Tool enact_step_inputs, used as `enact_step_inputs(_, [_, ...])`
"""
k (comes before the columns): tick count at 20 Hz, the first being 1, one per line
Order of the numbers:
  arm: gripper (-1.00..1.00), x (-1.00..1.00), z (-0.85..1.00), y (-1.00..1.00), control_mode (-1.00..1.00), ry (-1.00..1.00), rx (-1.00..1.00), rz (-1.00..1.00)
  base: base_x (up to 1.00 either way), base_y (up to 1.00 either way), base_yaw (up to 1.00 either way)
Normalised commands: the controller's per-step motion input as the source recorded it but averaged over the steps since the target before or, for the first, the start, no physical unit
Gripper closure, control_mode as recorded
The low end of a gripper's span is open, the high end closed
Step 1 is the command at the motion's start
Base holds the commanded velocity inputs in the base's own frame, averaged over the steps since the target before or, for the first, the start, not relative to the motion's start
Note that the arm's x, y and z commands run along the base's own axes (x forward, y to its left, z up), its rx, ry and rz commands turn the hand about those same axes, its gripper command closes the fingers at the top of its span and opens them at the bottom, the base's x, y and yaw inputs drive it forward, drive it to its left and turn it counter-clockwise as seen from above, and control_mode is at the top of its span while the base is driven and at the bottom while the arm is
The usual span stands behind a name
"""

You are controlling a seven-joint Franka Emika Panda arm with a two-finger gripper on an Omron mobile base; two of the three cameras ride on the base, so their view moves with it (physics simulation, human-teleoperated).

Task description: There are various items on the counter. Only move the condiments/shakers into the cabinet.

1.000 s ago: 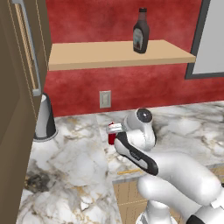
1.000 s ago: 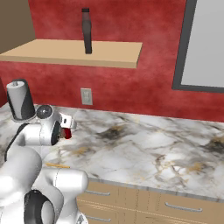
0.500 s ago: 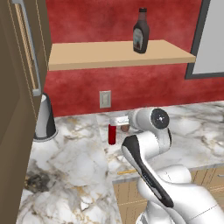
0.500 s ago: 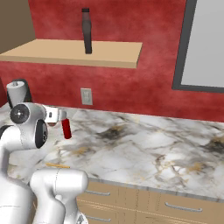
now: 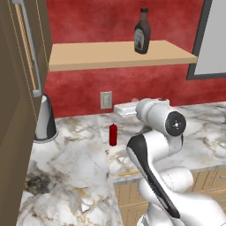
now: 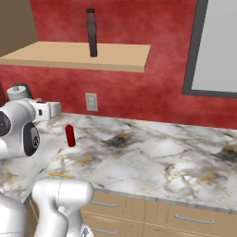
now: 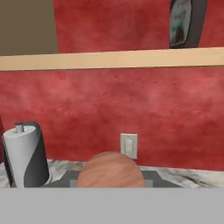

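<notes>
Resting between the fingers (image 7: 109, 183): tan-brown shaker (image 7: 110, 170).

White marble counter (image 5: 79, 163) carries slim red bottle (image 5: 113, 134) upright, paper towel roll on grey-and-black holder by the wall, thin orange stick (image 6: 61, 175) near front edge. Tan shelf board (image 5: 101, 55) holds dark sauce bottle (image 5: 142, 32), seemingly upright.

Matt wooden cabinet (image 5: 101, 55) (veined marble counter (image 6: 152, 152)).
</notes>
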Motion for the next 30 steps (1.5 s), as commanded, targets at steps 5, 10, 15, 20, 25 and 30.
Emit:
enact_step_inputs(5, [1.0, -0.14, 1.0, 0.01, -1.0, 0.0, 0.0, -0.06, 0.0, 0.0, 0.0])
enact_step_inputs(10, [1.0, -0.04, 1.0, 0.0, -1.0, 0.0, 0.0, -0.1, 0.0, 0.0, 0.0])
enact_step_inputs(15, [1.0, 0.0, 1.0, 0.0, -1.0, 0.01, 0.0, -0.04, 0.0, 0.0, 0.0])
enact_step_inputs(20, [1.0, 0.0, 0.98, 0.0, -1.0, 0.13, 0.02, -0.01, 0.0, 0.0, 0.0])
enact_step_inputs(25, [1.0, 0.07, 0.07, 0.0, -1.0, 0.01, 0.0, 0.0, 0.0, 0.0, 0.0])
enact_step_inputs(30, [1.0, 0.3, -0.3, 0.0, -1.0, 0.0, -0.05, 0.0, 0.0, 0.0, 0.0])
